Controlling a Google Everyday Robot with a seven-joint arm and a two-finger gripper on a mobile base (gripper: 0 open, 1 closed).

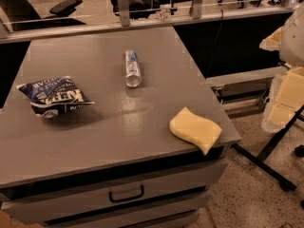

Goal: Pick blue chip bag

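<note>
Over on the left side of the tabletop (118, 132) lies the blue chip bag (54, 96), flat on its back and puffed up, white lettering facing up, with a silvery crimped edge showing at its near-left end. It has plenty of room. The slim can (132, 69) lies on its side well apart, toward the middle back, and the wavy yellow sponge (195, 129) sits farther off again, right at the front right corner. Nothing touches the bag.

And the end effector? In shot, and fully open. It is the pale bulky shape (290, 75) at the far right edge, well away from the bag.

Now, how will this bag behave? By the look of it, very light: mostly air inside thin foil. That skin looks slick and crinkly, so it should give under pressure before anything bites. The tabletop looks smooth, so a sideways nudge would likely send the bag skating. The contents are probably brittle too, so a hard squeeze is unwise.

Best bet is to come straight down and pinch across the narrower width of the puffed middle, gathering foil gently. The flat crimped end is the alternative, firmer but thin and low against the surface.
</note>
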